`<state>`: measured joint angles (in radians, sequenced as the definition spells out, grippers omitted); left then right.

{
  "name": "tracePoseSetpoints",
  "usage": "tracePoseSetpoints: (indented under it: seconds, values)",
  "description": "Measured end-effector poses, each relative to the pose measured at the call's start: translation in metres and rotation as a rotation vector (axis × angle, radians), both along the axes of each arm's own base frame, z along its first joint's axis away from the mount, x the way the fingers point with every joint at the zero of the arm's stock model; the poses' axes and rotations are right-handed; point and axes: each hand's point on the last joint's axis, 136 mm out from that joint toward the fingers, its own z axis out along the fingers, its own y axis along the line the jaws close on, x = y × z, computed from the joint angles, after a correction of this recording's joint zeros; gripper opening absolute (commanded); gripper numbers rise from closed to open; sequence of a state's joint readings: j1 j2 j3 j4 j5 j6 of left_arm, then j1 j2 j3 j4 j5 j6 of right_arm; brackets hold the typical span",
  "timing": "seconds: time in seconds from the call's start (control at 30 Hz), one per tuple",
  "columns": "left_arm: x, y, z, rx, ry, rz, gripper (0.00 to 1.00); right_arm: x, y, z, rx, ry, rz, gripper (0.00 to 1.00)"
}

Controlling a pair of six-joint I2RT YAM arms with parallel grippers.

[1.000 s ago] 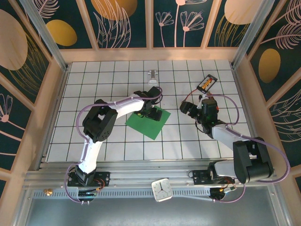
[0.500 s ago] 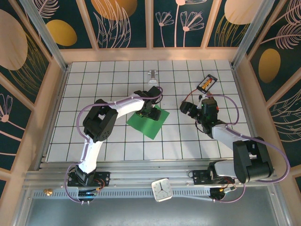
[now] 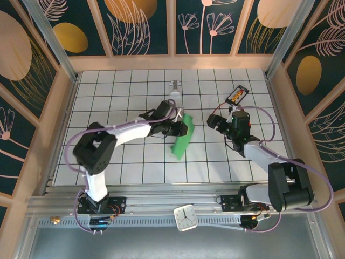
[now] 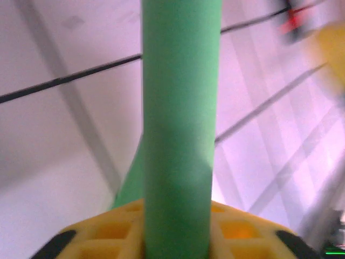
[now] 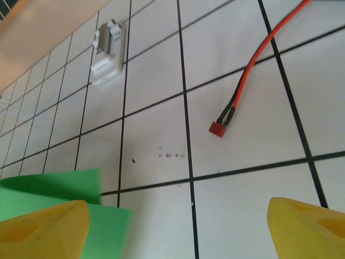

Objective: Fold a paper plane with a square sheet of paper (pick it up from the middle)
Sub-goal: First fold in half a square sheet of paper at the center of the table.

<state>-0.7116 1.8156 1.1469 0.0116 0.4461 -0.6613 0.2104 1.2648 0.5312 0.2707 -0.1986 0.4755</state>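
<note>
The square sheet of paper (image 3: 181,136) is bright green and no longer lies flat: it hangs bent into a narrow strip above the grid table. My left gripper (image 3: 173,123) is shut on its middle. In the left wrist view the sheet (image 4: 178,108) runs straight up from between the yellow fingers (image 4: 97,237) of that gripper (image 4: 177,229). My right gripper (image 3: 216,123) stands open to the right of the sheet, apart from it. In its own view the right gripper (image 5: 178,232) has bare table between its fingertips, with a corner of the sheet (image 5: 59,189) at lower left. The paper plane is out of view.
A small white clip (image 3: 175,88) lies behind the sheet, seen also in the right wrist view as the clip (image 5: 106,54). A phone-like device (image 3: 237,95) sits at the back right, and a red-and-black wire ends in a red plug (image 5: 218,128). A small clock (image 3: 187,217) rests on the front rail.
My left gripper has shut on the middle of the sheet and raised it, shifting right. The sheet went from lying flat to hanging bent. The right arm has barely moved.
</note>
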Motion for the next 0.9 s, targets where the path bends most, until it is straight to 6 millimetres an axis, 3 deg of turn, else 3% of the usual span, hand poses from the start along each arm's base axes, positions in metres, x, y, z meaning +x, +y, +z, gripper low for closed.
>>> tracePoseSetpoints:
  seconds: [0.1, 0.17, 0.3, 0.47, 0.7, 0.9]
  values:
    - [0.0, -0.006, 0.05, -0.301, 0.006, 0.048, 0.24, 0.0, -0.003, 0.016, -0.013, -0.037, 0.003, 0.86]
    - [0.004, 0.002, 0.055, -0.414, 0.044, 0.096, 0.25, -0.002, 0.0, 0.027, -0.003, -0.067, 0.022, 0.86]
    - [0.012, 0.021, 0.016, -0.453, 0.173, 0.195, 0.26, -0.01, 0.016, 0.04, 0.031, -0.098, 0.103, 0.85]
    - [0.002, 0.029, -0.024, -0.408, 0.269, 0.237, 0.26, -0.026, 0.052, 0.035, 0.047, -0.078, 0.239, 0.79]
    - [-0.001, 0.037, -0.051, -0.326, 0.27, 0.253, 0.31, -0.044, 0.095, -0.006, 0.101, 0.054, 0.369, 0.63]
    - [-0.005, 0.043, -0.075, -0.256, 0.277, 0.256, 0.33, -0.046, 0.106, -0.046, 0.143, 0.188, 0.359, 0.59]
